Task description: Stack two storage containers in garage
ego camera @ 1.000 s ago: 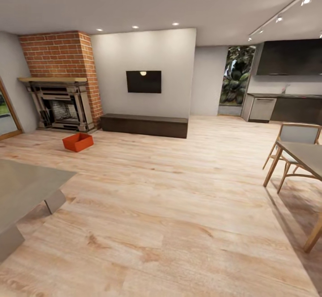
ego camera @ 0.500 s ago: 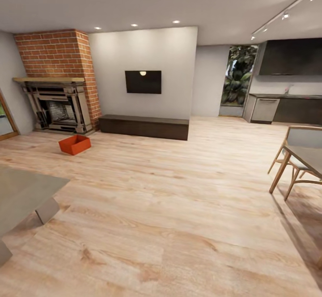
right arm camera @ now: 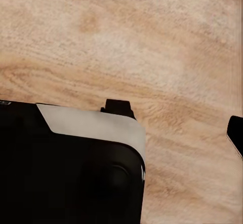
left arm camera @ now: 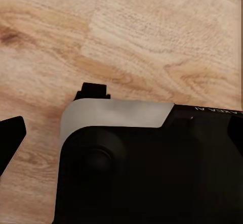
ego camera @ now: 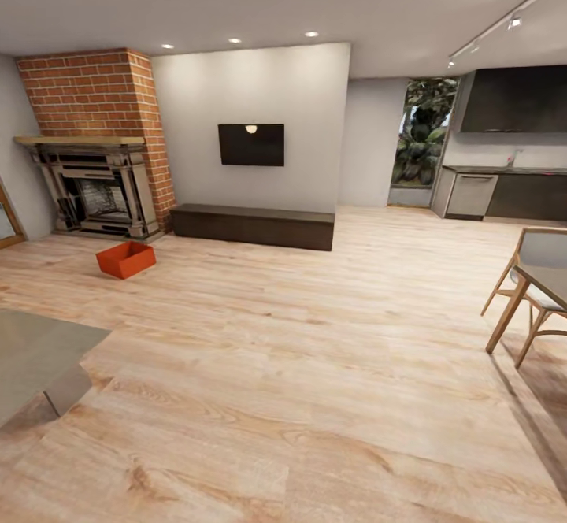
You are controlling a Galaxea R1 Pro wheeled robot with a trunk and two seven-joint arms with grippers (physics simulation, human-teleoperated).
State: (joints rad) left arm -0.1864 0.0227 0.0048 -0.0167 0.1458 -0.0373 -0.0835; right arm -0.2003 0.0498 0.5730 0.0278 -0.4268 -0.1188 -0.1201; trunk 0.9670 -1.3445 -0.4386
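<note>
One storage container [ego camera: 125,259] sat on the light wood-plank floor [ego camera: 315,365] at far left of the living room, just in front of the brick fireplace [ego camera: 98,153] and left of the long dark low cabinet [ego camera: 252,225]. The left pincer [left arm camera: 53,118] and right pincer [right arm camera: 177,120] hung over bare planks, well apart from the container; both stood wide open, each holding nothing. A wooden chair [ego camera: 528,287] stood at right.

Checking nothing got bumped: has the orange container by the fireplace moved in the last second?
No. The orange container keeps its place in front of the brick fireplace; both slid left in the head view together, so the camera moved.
</note>
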